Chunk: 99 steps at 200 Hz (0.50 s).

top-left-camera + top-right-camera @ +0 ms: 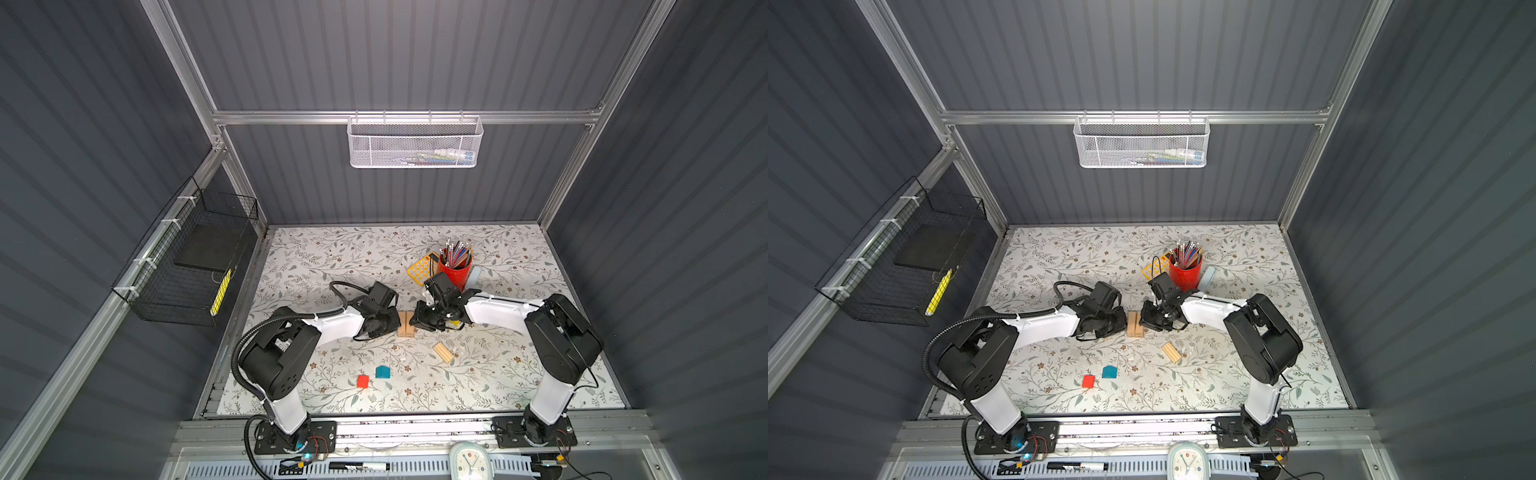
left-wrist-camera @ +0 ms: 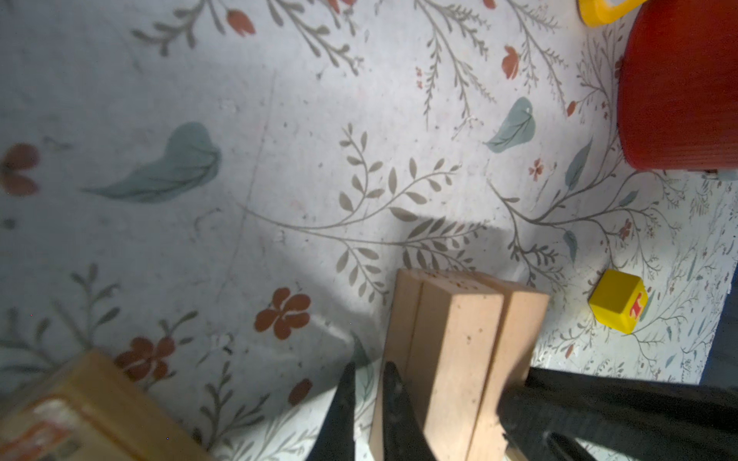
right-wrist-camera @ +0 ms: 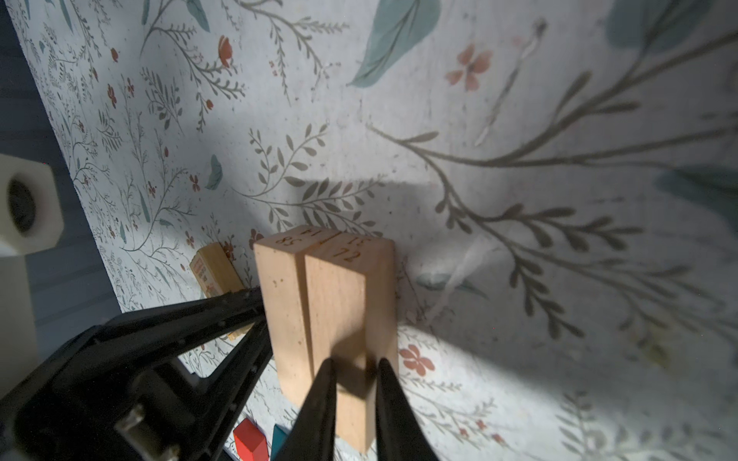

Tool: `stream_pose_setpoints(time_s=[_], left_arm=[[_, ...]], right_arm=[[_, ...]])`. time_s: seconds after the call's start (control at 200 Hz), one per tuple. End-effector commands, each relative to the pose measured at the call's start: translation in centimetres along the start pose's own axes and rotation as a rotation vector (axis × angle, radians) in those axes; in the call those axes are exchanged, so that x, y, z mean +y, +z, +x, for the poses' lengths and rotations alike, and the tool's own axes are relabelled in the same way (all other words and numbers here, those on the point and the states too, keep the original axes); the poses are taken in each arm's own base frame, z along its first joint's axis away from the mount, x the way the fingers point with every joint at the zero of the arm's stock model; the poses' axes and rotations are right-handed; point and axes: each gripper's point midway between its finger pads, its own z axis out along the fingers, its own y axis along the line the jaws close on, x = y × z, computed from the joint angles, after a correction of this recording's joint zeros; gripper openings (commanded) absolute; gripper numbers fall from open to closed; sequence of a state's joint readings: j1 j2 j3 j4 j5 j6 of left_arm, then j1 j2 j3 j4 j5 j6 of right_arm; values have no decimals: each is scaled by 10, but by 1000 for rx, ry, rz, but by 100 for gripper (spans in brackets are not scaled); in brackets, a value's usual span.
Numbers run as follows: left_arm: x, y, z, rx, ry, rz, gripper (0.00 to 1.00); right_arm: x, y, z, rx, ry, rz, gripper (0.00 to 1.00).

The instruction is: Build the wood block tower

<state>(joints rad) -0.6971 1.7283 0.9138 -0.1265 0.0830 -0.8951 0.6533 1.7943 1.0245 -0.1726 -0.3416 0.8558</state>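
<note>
1. The wood block tower (image 1: 406, 325) is only a low beginning. Tan planks lie side by side near the middle of the floral table (image 1: 332, 257), their long edges running twelve to six o'clock. I cannot tell how many layers lie under them.
2. The left gripper (image 2: 369, 379) stands at the tower's nine o'clock and the right gripper (image 3: 353, 375) at its three o'clock. Each has its jaws drawn together on nothing, with the tips touching or just beside the planks' flanks.
3. I judge the step in hand to be squaring up, nudging the planks together from both sides rather than carrying a piece.
4. Not yet placed:
   - The loose planks (image 1: 442, 352) lie near the tower at its five o'clock.
   - The yellow cube (image 2: 618, 306) sits past the right gripper at three o'clock.
   - The red cube (image 1: 363, 381) and the teal house-shaped block (image 1: 383, 372) lie close together at seven o'clock.
5. The next move calls for one gripper to back straight off without dragging a plank, open, and fetch a loose plank to lay crosswise. The right arm is nearer to them.
6. The red pencil cup (image 1: 455, 272) stands at one o'clock, close behind the right wrist, so a careless retreat could knock it.
</note>
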Motion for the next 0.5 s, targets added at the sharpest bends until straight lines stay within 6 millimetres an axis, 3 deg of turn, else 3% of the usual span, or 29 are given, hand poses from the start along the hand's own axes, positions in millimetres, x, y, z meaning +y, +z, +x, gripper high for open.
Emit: stream_pose_setpoints(time_s=[0.0, 0.49], left_arm=[[-2, 0, -4, 2, 4, -4, 15], [-2, -1, -4, 5, 7, -11, 15]], right_arm=[[2, 1, -2, 14, -21, -2, 21], [4, -1, -7, 3, -46, 3, 24]])
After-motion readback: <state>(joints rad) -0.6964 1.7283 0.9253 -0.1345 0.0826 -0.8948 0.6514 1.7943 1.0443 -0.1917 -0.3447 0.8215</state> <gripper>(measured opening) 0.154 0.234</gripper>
